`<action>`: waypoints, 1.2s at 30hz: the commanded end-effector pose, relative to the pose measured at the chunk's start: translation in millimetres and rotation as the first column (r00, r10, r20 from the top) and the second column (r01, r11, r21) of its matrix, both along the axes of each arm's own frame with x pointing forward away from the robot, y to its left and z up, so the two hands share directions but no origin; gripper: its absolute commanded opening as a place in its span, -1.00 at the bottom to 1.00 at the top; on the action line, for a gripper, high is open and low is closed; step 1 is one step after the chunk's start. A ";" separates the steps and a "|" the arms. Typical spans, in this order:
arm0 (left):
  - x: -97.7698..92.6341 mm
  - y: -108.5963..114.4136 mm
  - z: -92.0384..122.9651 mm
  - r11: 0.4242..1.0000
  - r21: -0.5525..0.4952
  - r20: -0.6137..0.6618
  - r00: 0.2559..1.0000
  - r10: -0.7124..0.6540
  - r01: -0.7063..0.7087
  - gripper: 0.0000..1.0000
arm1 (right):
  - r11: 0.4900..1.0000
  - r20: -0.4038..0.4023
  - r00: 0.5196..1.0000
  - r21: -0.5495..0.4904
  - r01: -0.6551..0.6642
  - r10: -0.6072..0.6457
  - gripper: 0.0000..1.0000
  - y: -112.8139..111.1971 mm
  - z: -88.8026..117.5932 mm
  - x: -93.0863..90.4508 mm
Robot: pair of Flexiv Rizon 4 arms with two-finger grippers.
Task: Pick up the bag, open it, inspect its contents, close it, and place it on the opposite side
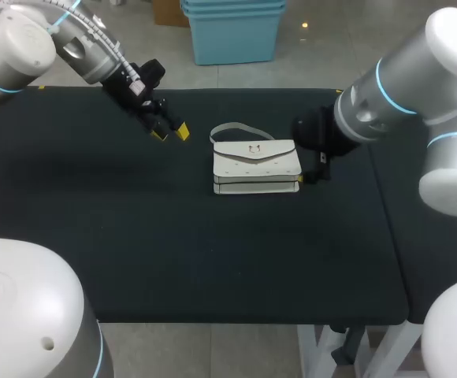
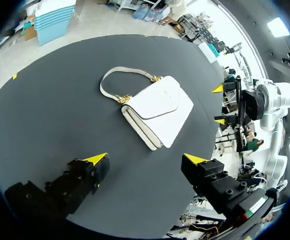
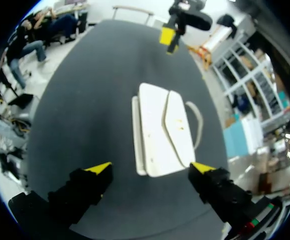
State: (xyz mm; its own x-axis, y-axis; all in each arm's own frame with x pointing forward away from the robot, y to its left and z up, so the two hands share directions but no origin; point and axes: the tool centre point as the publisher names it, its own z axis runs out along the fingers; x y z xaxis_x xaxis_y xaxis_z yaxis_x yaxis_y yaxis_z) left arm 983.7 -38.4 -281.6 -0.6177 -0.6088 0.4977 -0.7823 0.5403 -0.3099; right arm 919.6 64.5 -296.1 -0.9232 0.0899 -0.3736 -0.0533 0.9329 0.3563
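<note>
Left gripper (image 2: 145,160): fingers spread wide, holding nothing, hovering over the black table (image 1: 134,236), apart from the bag's strap side.
Right gripper (image 3: 151,167): fingers parted, at the bag's opposite end; it hovers above the table, not touching the bag.
White handbag (image 1: 256,167): lies flat near the table's middle, pointed flap closed, strap (image 1: 236,128) looped on the table toward the far edge.
Small gold emblem (image 1: 254,148) on flap: too small to read.

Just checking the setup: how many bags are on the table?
1. The white bag lies flat, flap shut, between the left gripper and the right gripper. No other bag seems hidden.
</note>
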 end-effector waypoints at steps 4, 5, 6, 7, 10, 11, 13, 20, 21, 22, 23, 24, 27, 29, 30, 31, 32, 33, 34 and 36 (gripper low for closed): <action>25.9 -12.3 1.1 0.979 0.000 0.186 0.962 -0.199 0.202 1.00 | 1.000 0.002 1.000 0.014 -0.007 0.007 1.00 10.6 -12.8 0.3; 29.6 -15.4 3.1 0.977 -0.010 0.198 0.958 -0.206 0.212 1.00 | 1.000 -0.004 1.000 0.017 -0.009 0.009 1.00 11.0 -15.0 -0.4; 30.4 -18.3 4.2 0.962 0.017 0.249 0.930 -0.269 0.274 1.00 | 1.000 -0.013 1.000 0.012 -0.011 0.011 1.00 11.6 -17.4 -1.1; 30.8 -21.0 4.4 0.955 0.028 0.278 0.915 -0.291 0.295 1.00 | 1.000 -0.020 1.000 0.016 -0.010 0.011 1.00 12.0 -19.3 -1.6; 31.9 -31.5 3.8 0.904 0.102 0.400 0.815 -0.420 0.416 1.00 | 1.000 -0.033 0.999 0.023 -0.017 0.017 1.00 14.1 -24.9 -2.9; 32.6 -35.7 1.7 0.890 0.150 0.406 0.794 -0.452 0.430 1.00 | 0.999 -0.035 0.999 0.029 -0.020 0.021 1.00 15.3 -26.6 -3.1; 34.6 -42.0 2.2 0.903 0.172 0.325 0.843 -0.429 0.393 1.00 | 0.999 -0.040 0.999 0.034 -0.031 0.032 1.00 17.3 -31.3 -2.9; 34.6 -42.0 2.2 0.903 0.172 0.325 0.843 -0.429 0.393 1.00 | 0.998 -0.054 0.998 0.043 -0.037 0.039 1.00 20.3 -45.2 -4.5; 34.6 -42.0 2.2 0.903 0.172 0.325 0.843 -0.429 0.393 1.00 | 0.999 -0.051 0.998 0.039 -0.037 0.039 1.00 21.5 -47.0 -4.1; 34.6 -42.0 2.2 0.903 0.172 0.325 0.843 -0.429 0.393 1.00 | 0.999 -0.049 0.998 0.037 -0.039 0.041 1.00 22.9 -48.8 -3.5; 34.6 -42.0 2.2 0.903 0.172 0.325 0.843 -0.429 0.393 1.00 | 0.998 -0.044 0.998 0.040 -0.042 0.043 1.00 24.0 -50.4 -2.4; 34.6 -42.0 2.2 0.903 0.172 0.325 0.843 -0.429 0.393 1.00 | 0.998 -0.043 0.998 0.039 -0.040 0.041 1.00 25.2 -52.3 -0.9; 44.3 -45.8 -7.9 0.903 0.147 0.420 0.801 -0.425 0.403 1.00 | 0.999 -0.009 0.999 0.023 -0.034 0.034 1.00 28.2 -54.0 1.5; 47.0 -48.2 -15.2 0.893 0.140 0.465 0.768 -0.441 0.428 1.00 | 1.000 0.014 1.000 0.007 -0.023 0.023 1.00 29.4 -54.1 3.3; 46.2 -50.0 -18.6 0.872 0.138 0.489 0.733 -0.472 0.470 1.00 | 1.000 0.027 0.999 0.007 -0.020 0.020 1.00 29.6 -54.5 4.4; 46.0 -51.3 -20.6 0.868 0.131 0.502 0.723 -0.475 0.479 1.00 | 1.000 0.043 0.999 0.004 -0.012 0.012 1.00 29.3 -55.2 5.7; 46.4 -53.5 -22.3 0.853 0.125 0.519 0.700 -0.491 0.506 1.00 | 1.000 0.057 0.998 -0.001 -0.004 0.004 1.00 28.9 -56.1 7.0; 45.4 -55.2 -24.0 0.842 0.135 0.541 0.673 -0.504 0.523 1.00 | 1.000 0.072 0.997 0.004 0.004 -0.004 1.00 28.6 -57.3 8.3; 46.3 -57.6 -25.0 0.839 0.111 0.544 0.674 -0.500 0.532 1.00 | 1.000 0.088 0.996 0.004 0.013 -0.013 1.00 28.2 -58.0 9.6; 46.1 -61.1 -25.9 0.817 0.108 0.578 0.633 -0.515 0.567 1.00 | 1.000 0.121 0.992 0.000 0.023 -0.023 1.00 28.4 -59.4 11.5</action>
State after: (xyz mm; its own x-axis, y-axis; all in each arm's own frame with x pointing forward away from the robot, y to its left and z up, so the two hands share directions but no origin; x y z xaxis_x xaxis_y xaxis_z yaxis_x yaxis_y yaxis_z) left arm 1028.5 -100.1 -298.8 -0.9962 -0.0872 0.0079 -0.0760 0.8168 -0.5719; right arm 932.3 87.4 -345.5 -0.9150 0.0697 -0.3974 -0.0786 0.9354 0.3449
